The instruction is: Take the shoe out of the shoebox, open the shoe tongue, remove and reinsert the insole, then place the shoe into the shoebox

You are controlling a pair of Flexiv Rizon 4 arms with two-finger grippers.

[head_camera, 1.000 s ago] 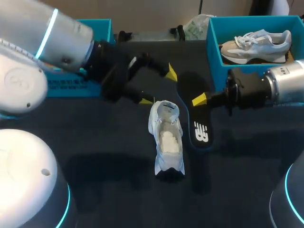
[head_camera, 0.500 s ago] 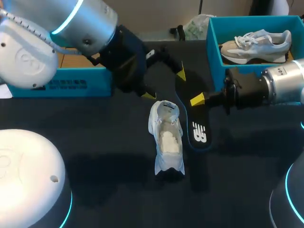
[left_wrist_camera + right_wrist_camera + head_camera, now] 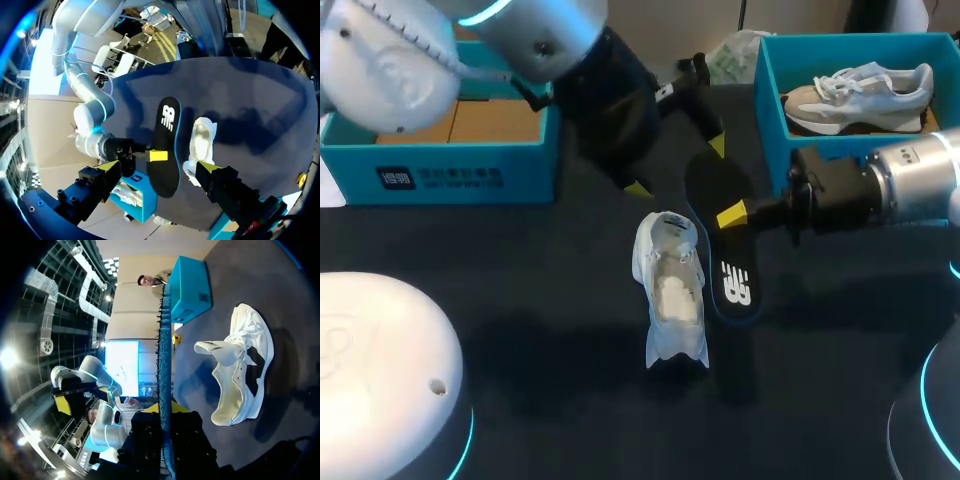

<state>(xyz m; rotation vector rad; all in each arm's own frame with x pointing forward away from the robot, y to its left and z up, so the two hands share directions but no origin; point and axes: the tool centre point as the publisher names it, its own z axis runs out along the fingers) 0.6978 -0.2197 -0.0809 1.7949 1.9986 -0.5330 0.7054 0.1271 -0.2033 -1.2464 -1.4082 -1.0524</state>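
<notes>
A table (image 3: 520,300) covered in dark cloth carries everything here. At the table's far right corner stands an open teal box (image 3: 767,120). In it a grey, beige and white sneaker (image 3: 860,92) lies on its side, laces showing. Near the middle of the table's far edge sits a crumpled clear plastic bag (image 3: 732,55). A small black clamp-like part (image 3: 695,66) is just beside it. At the table's left edge a corner of white paper (image 3: 326,190) shows.

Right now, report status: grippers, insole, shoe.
Left gripper open, over insole. Right gripper shut on insole. White shoe beside it, tongue open.
</notes>
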